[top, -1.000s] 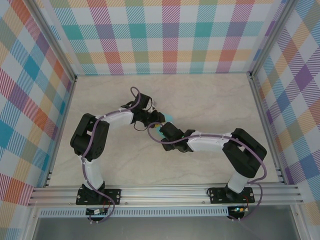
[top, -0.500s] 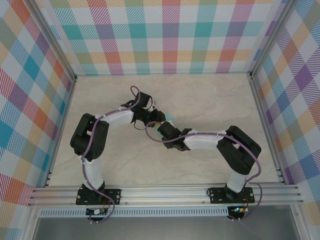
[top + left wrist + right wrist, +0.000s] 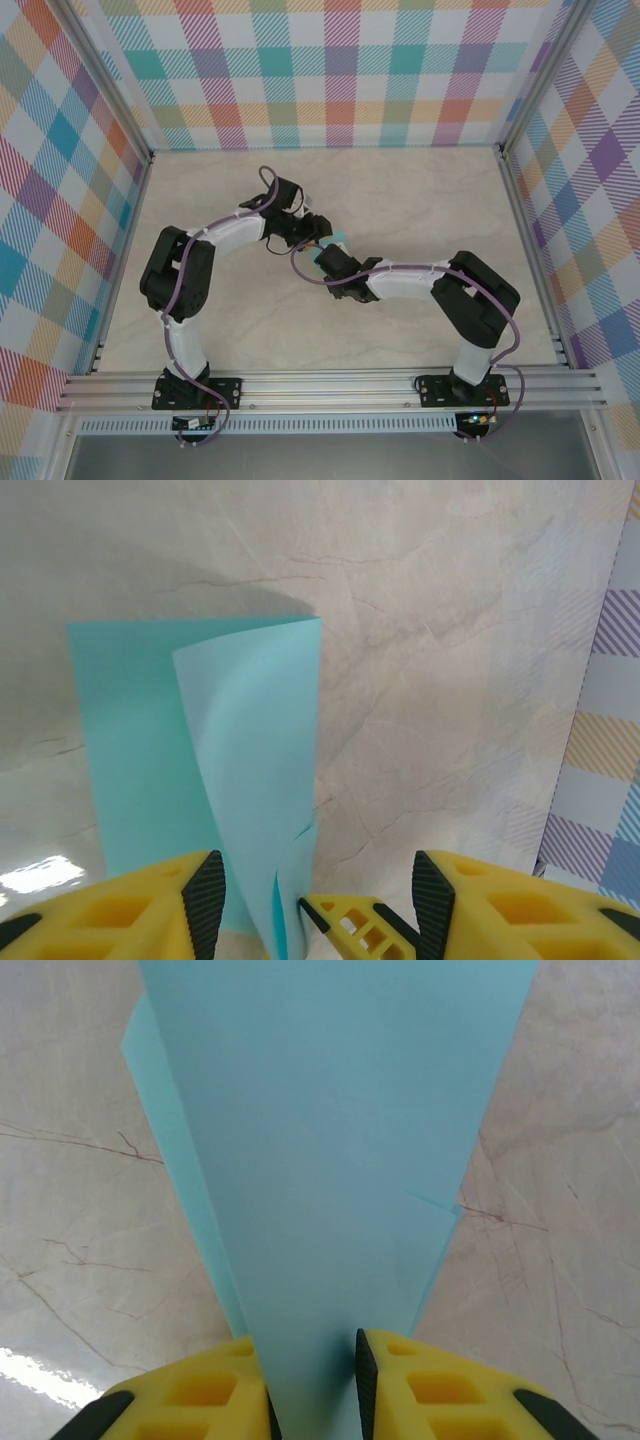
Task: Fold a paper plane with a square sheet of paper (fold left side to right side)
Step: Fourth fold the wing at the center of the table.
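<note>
The square sheet of paper (image 3: 140,740), plain light turquoise, lies on the marble table with one side lifted and curled over as a loose flap (image 3: 255,770). In the top view a small part of the sheet (image 3: 340,241) shows between the two wrists. My right gripper (image 3: 312,1385) is closing on the raised flap (image 3: 330,1160), which runs up between its pads. My left gripper (image 3: 318,905) is open, its jaws wide apart. The flap hangs just inside its left finger (image 3: 205,895) and is not pinched. The right gripper's yellow fingertip (image 3: 350,930) pokes in between the left jaws.
Both grippers meet at the table's middle, left gripper (image 3: 314,230) and right gripper (image 3: 327,256) almost touching. Plaid walls (image 3: 340,70) close in the back and both sides. An aluminium rail (image 3: 330,385) runs along the near edge.
My left gripper has opened and let go of the flap. My right gripper is closing on it, and the right arm has moved a little to the left.
</note>
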Controlling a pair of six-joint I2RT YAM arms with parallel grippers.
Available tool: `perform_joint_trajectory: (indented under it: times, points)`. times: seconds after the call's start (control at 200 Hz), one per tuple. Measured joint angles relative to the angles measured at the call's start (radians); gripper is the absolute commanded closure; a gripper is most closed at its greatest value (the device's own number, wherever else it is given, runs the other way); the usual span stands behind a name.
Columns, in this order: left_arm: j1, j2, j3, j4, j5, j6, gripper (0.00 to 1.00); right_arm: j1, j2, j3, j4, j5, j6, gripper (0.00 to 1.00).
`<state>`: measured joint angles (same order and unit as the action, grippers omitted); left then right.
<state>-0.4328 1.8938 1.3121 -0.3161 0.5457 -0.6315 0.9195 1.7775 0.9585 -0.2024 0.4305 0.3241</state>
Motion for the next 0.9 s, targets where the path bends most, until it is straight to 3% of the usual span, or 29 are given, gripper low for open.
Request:
perform_joint_trajectory:
  times: [0.285, 0.505, 0.7, 0.9]
  points:
    - [0.098, -0.128, -0.008, -0.05, -0.013, 0.034, 0.33, 0.0, 0.004, 0.0, 0.0, 0.0, 0.012, 0.8]
    - [0.129, -0.238, -0.148, -0.039, -0.016, 0.043, 0.31, -0.004, 0.003, -0.011, 0.012, -0.02, 0.035, 0.82]
    - [0.127, -0.246, -0.274, -0.01, -0.005, 0.034, 0.38, -0.033, -0.015, -0.032, 0.036, -0.09, 0.057, 0.82]
    - [0.095, -0.244, -0.295, 0.043, 0.011, 0.019, 0.53, -0.072, -0.042, -0.068, 0.071, -0.175, 0.08, 0.83]
